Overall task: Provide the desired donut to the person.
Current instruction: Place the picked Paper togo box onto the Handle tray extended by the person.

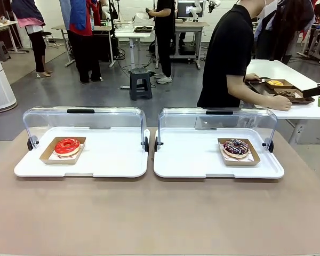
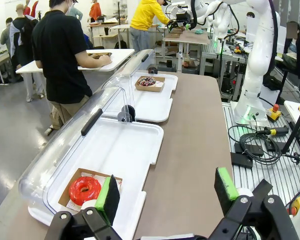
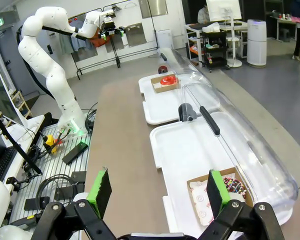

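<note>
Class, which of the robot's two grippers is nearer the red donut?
Left. The left gripper hangs nearer the red donut; the right gripper hangs by the chocolate donut, at the other tray.

2 donuts point(image 1: 68, 146), 2 white trays point(image 1: 112, 165), 2 clear lids point(image 1: 85, 120)

Your left gripper point(image 2: 167, 192) hangs high over the table with both green-padded fingers point(image 2: 226, 183) spread wide apart — nothing sits between them. Your right gripper point(image 3: 157, 192) matches it, jaws fully parted, its pads point(image 3: 214, 192) empty and well above the surface. From the right wrist view you can see the left arm point(image 3: 47, 65) rising in a white arch from its base, elbow bent, wrist reaching forward; from the left wrist view the right arm point(image 2: 257, 55) stands upright in the same folded pose. Across the table the person point(image 1: 230, 53) has turned away — one bare forearm stretched out, hand point(image 1: 281, 102) at a dark tray.
</note>
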`<state>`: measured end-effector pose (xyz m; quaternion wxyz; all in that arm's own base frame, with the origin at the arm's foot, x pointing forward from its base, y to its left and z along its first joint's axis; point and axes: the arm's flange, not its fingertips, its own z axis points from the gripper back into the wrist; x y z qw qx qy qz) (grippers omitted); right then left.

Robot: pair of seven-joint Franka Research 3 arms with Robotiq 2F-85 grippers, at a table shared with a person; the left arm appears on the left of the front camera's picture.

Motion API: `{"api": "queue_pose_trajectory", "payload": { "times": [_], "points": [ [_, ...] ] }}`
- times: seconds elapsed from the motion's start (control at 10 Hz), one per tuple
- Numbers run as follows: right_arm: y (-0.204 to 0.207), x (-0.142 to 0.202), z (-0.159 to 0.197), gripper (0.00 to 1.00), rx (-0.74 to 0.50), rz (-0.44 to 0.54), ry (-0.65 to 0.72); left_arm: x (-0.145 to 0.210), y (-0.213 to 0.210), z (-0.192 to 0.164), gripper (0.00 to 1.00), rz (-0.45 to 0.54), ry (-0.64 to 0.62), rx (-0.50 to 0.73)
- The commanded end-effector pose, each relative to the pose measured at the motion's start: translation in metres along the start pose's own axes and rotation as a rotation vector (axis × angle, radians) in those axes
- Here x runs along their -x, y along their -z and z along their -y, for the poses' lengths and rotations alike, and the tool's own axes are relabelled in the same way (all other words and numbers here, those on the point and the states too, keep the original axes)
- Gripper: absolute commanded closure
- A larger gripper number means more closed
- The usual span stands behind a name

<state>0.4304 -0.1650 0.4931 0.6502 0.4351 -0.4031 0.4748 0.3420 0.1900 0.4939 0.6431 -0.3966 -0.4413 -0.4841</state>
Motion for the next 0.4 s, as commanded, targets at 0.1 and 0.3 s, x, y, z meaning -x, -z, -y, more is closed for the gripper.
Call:
{"api": "queue_pose_trajectory", "payload": {
  "times": [0.1, 0.3],
  "points": [
    [0.0001, 0.0006, -0.0004, 0.00, -0.007, 0.008, 0.010, -0.0009, -0.0008, 0.0010, 0.00, 0.021, 0.016, -0.002],
    [0.0001, 0.0006, -0.0004, 0.00, -0.007, 0.008, 0.010, -0.0009, -0.0008, 0.0010, 0.00, 0.021, 0.016, -0.002]
  ]
}}
